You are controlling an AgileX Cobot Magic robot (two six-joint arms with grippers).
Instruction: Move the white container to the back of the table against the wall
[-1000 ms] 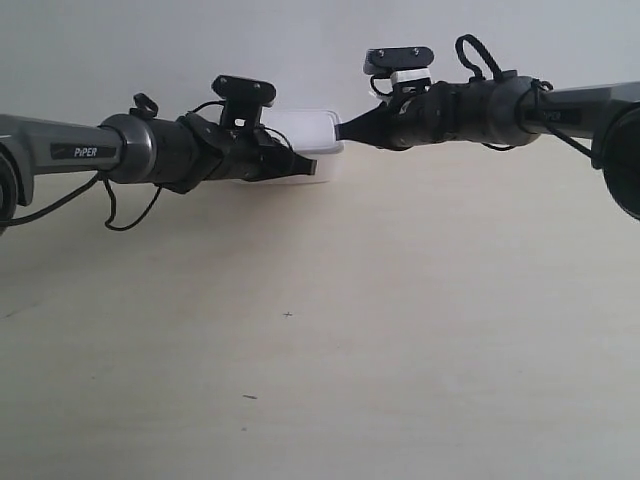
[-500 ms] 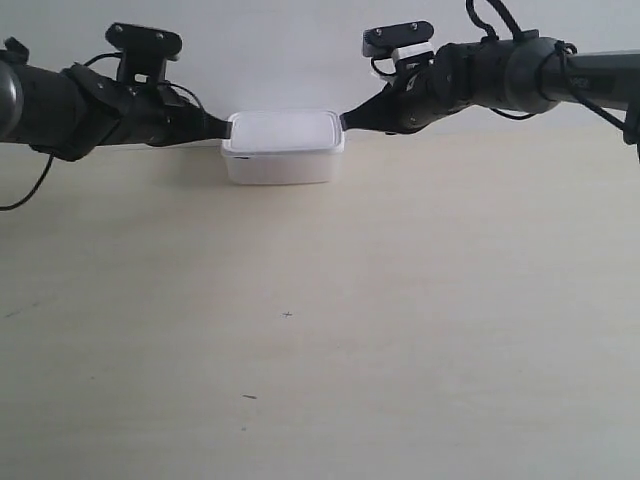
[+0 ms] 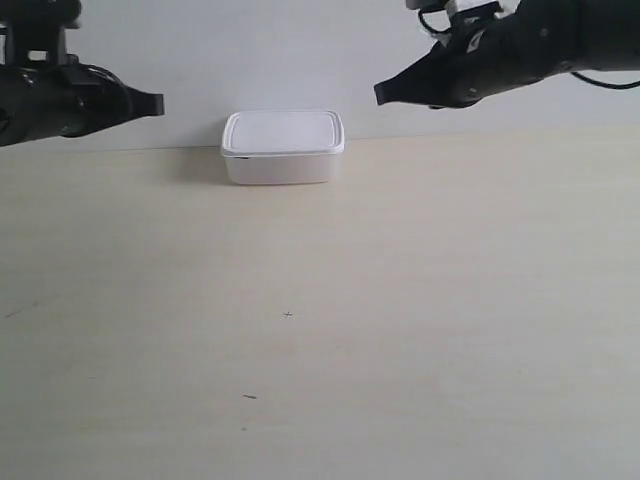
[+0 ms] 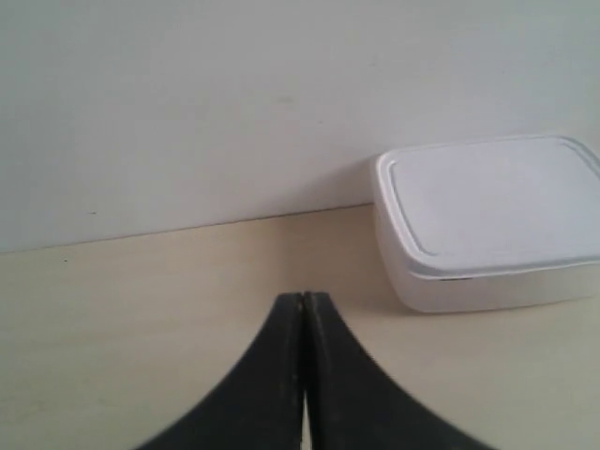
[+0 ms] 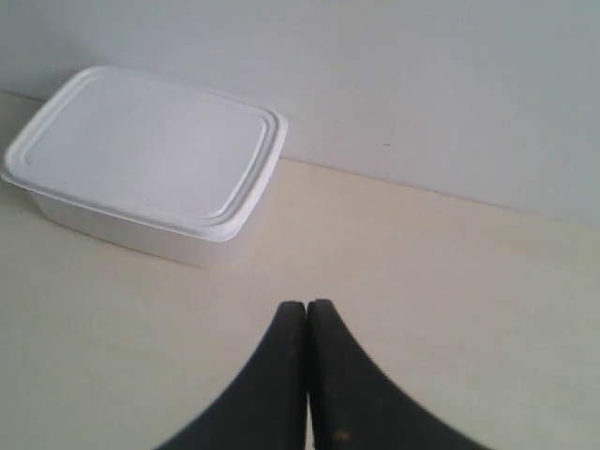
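container: white container (image 3: pixel 283 147) sits flat on the table (image 3: pixel 400 300), at its back edge, long side along the wall (image 3: pixel 280 50). lid (image 5: pixel 141 141) is on and seated evenly.
wall contact: both wrist views put the rear rim right at the table/wall seam. Looks touching or just beside; can't confirm a zero gap.
left gripper (image 4: pixel 303 300): jaws pressed together, nothing between them. Off to one side of the container, apart from it, tip towards the wall.
right gripper (image 5: pixel 307 306): same, jaws shut flat against each other and empty. Off the container's other short end, no contact.
exterior: arm at the exterior view's left (image 3: pixel 60 100) and arm at the exterior view's right (image 3: pixel 520 60) flank the container, both raised and well clear of it.
why shut: my read is that closed tips make blunt pushers, one per short end, which keeps the box square as it slides.
task state: judged done or nearly so, as the container is where the task wants it.
risk: low. Box is stable; any re-approach could knock it askew.
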